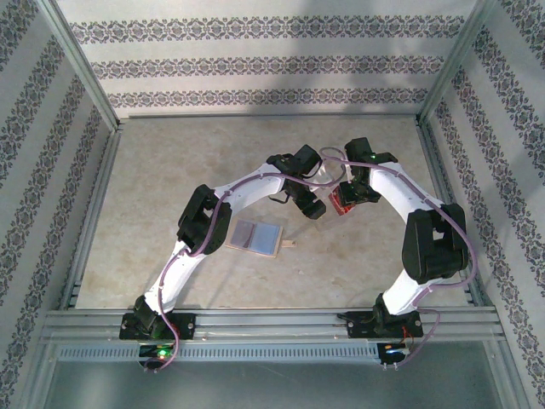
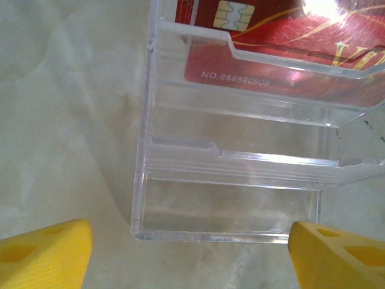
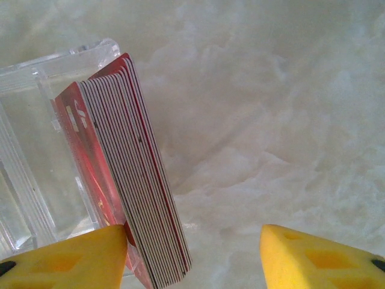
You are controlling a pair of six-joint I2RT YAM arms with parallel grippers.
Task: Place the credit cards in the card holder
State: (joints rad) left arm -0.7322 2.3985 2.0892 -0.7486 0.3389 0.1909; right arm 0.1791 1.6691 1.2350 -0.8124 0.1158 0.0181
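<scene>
The card holder lies open and flat on the table, left of centre and toward the near edge, pale inside up, well apart from the cards. Further right, the left gripper hovers with fingers spread wide at one end of a clear plastic case. It appears to touch nothing. The credit cards stand on edge in a thick stack at the case; whether inside it or leaning on it I cannot tell. The right gripper straddles them, jaws apart, one finger against the stack and the other well clear. The step looks like taking cards. It would go best by closing slowly and squarely so the stack neither fans nor tips, with the left gripper steadying the case.
</scene>
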